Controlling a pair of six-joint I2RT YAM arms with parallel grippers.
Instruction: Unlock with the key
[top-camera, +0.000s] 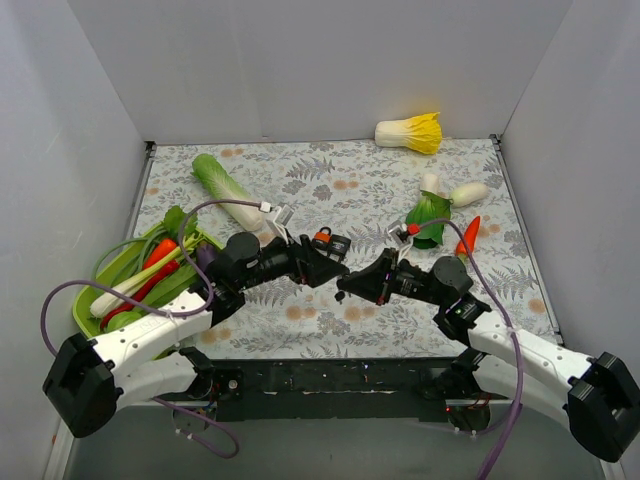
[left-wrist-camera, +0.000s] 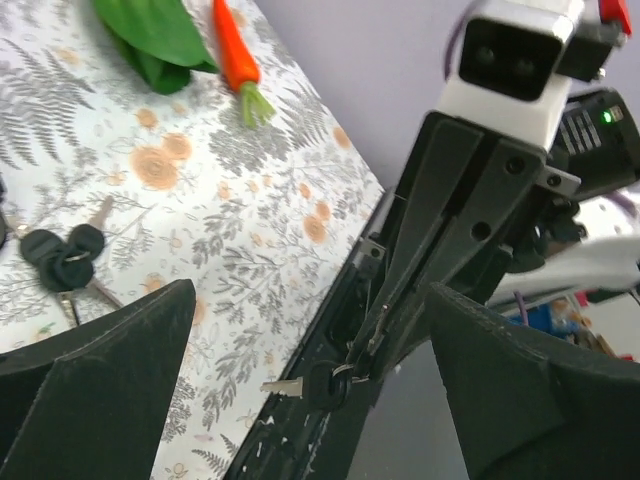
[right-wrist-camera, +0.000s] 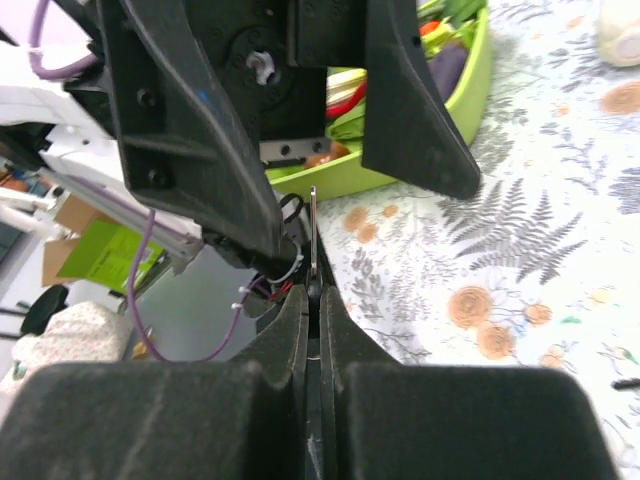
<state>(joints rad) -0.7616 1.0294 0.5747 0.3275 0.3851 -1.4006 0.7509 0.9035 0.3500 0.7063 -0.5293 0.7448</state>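
Your fern-print tabletop (top-camera: 330, 180) carries a padlock (top-camera: 322, 238) just beyond the left fingers (top-camera: 318, 268), a green tray (top-camera: 90, 300) off to their left, and bok choy (top-camera: 428, 215) and a carrot (top-camera: 468, 236) beyond the right fingers (top-camera: 355, 285).

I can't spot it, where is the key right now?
The key is pinched in the right gripper, near the centre of the top view, just below the padlock.
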